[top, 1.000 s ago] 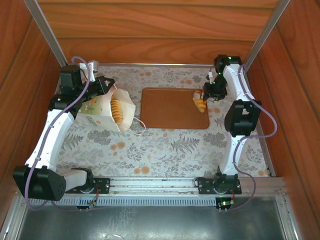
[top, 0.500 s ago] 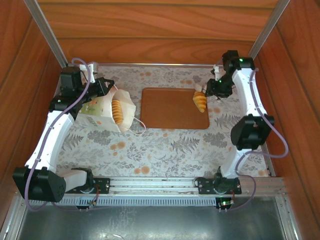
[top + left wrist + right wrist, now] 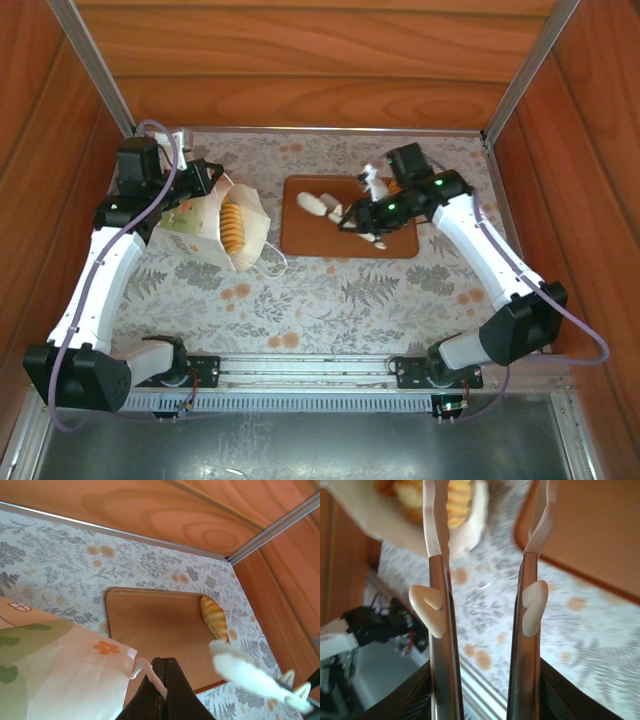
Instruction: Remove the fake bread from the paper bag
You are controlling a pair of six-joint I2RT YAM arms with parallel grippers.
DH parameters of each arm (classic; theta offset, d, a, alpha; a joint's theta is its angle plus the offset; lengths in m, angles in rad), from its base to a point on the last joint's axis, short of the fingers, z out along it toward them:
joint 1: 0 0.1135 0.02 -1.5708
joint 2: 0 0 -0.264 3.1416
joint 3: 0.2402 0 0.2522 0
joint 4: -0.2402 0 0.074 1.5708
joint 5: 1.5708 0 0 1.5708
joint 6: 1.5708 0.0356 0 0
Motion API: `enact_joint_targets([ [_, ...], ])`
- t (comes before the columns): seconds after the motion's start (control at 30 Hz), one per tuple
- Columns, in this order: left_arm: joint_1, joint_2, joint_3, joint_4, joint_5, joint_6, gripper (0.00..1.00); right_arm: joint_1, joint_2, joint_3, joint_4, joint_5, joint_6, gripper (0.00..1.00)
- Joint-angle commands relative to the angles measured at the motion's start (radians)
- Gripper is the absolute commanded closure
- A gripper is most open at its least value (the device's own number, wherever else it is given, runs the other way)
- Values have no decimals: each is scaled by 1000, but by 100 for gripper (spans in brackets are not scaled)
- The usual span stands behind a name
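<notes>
fake bread [image 3: 233, 225], a ridged golden roll, is sitting upright in the mouth of the paper bag [image 3: 200, 235], which is lying tilted on the floral table cover [image 3: 330, 290] at the left, just beside the brown tray [image 3: 330, 235]. a second bread piece [image 3: 214, 622] is resting on the tray near its far right edge.

the left arm is bending up along the left side of the table, its wrist hanging over the far rim of the bag. the left gripper [image 3: 164, 680] is pinching the bag's handle with its dark jaws pressed fully together. the right arm is lying stretched out low across the table, elbow near the right wall and forearm angling left over the tray, so its wrist is hovering above the tray's middle and pointing toward the bag. the right gripper [image 3: 490, 520] is standing partly apart with a clear gap between its white fingers [image 3: 436, 540], and nothing is sitting between them.

the overhead camera is giving both arm poses and the bag's tilt, but the right forearm is covering most of the bread on the tray. the left wrist camera is showing that piece plainly, striped and oval, with the right gripper's white finger blurred just in front of it. the right wrist camera is looking past its own fingers at the bag's open mouth with golden bread inside, all smeared.
</notes>
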Motion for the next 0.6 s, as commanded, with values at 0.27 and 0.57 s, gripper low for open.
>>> enact_joint_targets([
  [0.27,3,48,62,-1,34,-35,100,316,251,159,90,86,64,52],
  [0.57,-2,96,108,-1,76,-55,100,361,516,411,70,177,145,52],
])
